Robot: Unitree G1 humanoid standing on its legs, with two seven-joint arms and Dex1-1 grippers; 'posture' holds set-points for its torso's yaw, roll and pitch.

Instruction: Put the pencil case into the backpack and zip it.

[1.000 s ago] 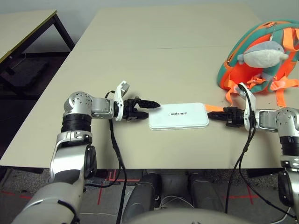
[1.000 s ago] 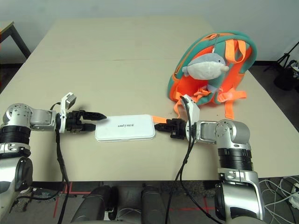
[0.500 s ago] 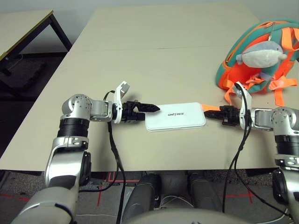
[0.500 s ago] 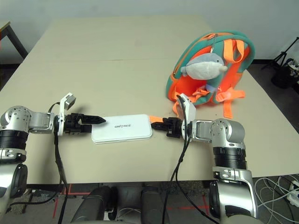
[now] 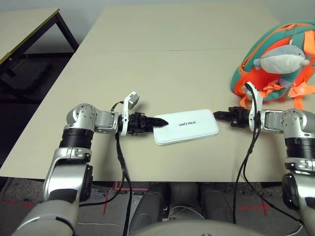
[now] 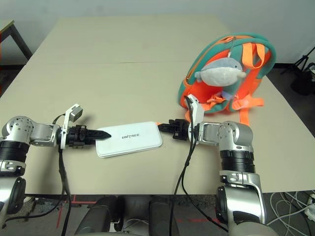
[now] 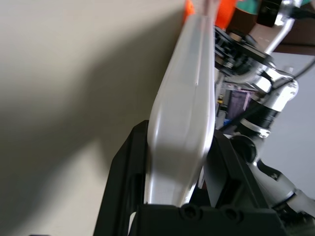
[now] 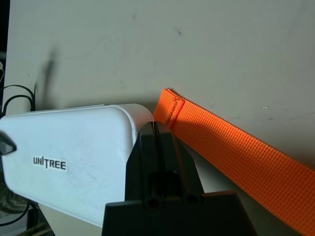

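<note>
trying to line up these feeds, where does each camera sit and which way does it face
Left eye: on the head, looking down at the table; both forearms show, case between them, backpack far right.
Right eye: same head, same scene.
Left wrist: on the left arm, looking along the left gripper, whose fingers straddle the case's end; the right arm shows beyond.
Right wrist: on the right arm, looking along the right gripper at the case's other end, beside an orange strap.
Shared: all four show the case.
</note>
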